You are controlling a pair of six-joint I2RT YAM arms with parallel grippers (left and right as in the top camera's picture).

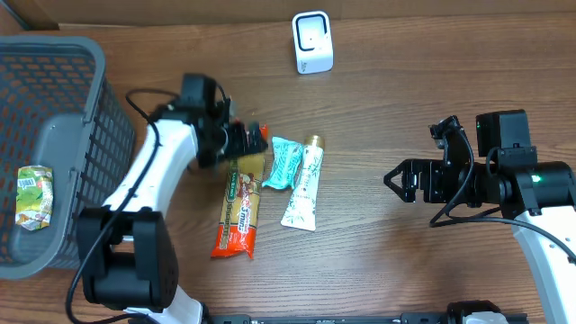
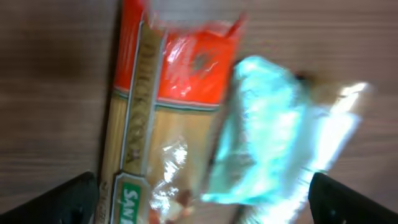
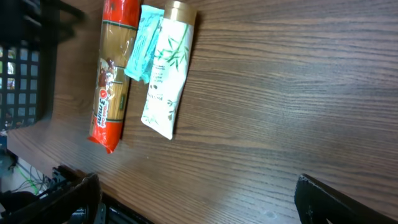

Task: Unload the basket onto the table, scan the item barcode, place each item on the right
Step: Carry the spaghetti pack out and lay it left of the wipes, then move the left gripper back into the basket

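Now hovering the spread left gripper (image 1: 241, 139) over the pasta packet (image 1: 239, 211), right gripper (image 1: 396, 182) equally spread; best descending centred, pinching only the packet, sparing the teal sachet (image 1: 286, 162)

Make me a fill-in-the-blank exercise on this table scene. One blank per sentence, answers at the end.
1. The tube has a ___ cap.
2. The teal packet lies between the pasta packet and the ___.
3. A small packet lies ___ the grey basket.
4. The right gripper, its jaws open, holds ___.
Missing words: gold; tube; inside; nothing.
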